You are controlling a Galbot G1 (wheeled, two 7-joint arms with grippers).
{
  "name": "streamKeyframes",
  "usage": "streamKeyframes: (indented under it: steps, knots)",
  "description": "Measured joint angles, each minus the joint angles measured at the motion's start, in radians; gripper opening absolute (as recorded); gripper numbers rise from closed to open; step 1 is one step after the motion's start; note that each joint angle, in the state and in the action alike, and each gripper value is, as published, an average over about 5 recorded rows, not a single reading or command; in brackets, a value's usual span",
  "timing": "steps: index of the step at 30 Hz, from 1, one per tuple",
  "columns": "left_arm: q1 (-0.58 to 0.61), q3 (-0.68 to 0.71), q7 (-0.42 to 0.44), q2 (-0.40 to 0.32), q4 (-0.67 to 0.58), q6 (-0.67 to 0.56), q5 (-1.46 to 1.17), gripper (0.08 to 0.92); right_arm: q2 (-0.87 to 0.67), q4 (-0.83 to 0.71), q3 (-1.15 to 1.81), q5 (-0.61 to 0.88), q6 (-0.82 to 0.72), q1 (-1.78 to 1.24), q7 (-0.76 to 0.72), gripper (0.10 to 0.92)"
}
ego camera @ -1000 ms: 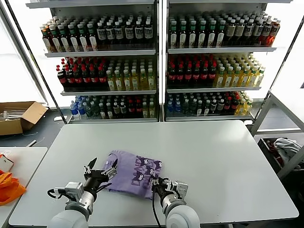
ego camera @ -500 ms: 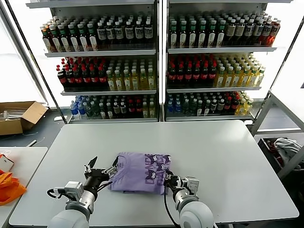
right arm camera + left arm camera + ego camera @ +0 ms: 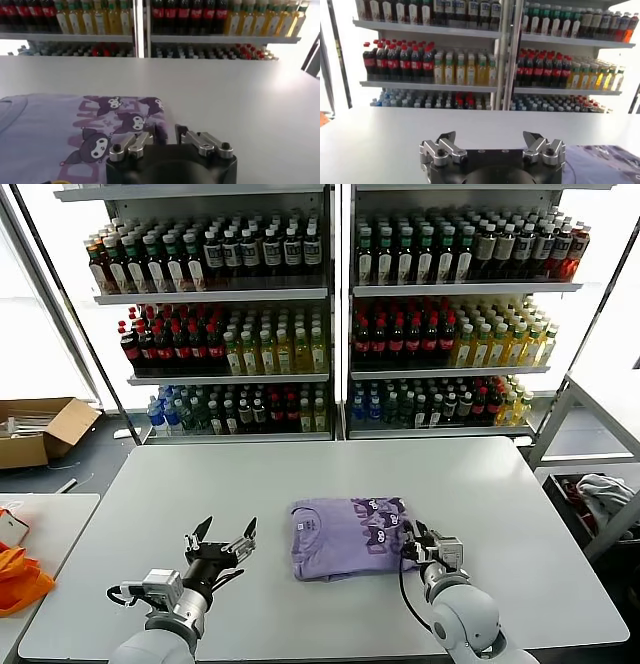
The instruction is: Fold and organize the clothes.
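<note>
Folded lavender T-shirt (image 3: pixel 350 536) lying flat mid-table (image 3: pixel 400 474), print half tucked under. Right gripper (image 3: pixel 418 545) at its right edge, jaws slightly parted; any pinch of cloth unclear. Left gripper (image 3: pixel 222 540) spread wide, well apart.

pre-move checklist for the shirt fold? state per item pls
1. Lavender T-shirt folded into a compact rectangle, flat on the white table: ok.
2. Shirt fully on the table, clear of every edge: ok.
3. Left claw open, holding nothing, apart from the shirt: ok.
4. Right claw at the shirt's right edge, fingers parted in the right wrist view; fully let go of the cloth: cannot tell.
5. Fold edges squared: not ok, near edge looks slightly uneven.
</note>
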Motion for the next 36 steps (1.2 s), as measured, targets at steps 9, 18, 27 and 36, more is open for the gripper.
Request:
streamKeyframes:
  steps: [9,18,27,36]
  knots:
    - [0.023,0.006,0.002,-0.015,-0.018,-0.003,0.01,0.823,0.035,0.084,-0.018,-0.16,0.011,-0.029,-0.041,0.625]
    - [0.047,0.009,0.006,-0.034,-0.032,-0.014,0.018,0.822,0.096,0.097,-0.088,-0.231,0.009,-0.059,-0.032,0.816]
    - [0.05,0.015,0.008,-0.038,-0.023,-0.019,0.018,0.822,0.126,0.086,-0.114,-0.21,0.003,-0.104,0.038,0.823]
    - [0.044,0.029,0.012,-0.046,-0.005,-0.021,0.018,0.822,0.126,0.104,-0.111,-0.207,0.0,-0.161,0.096,0.823]
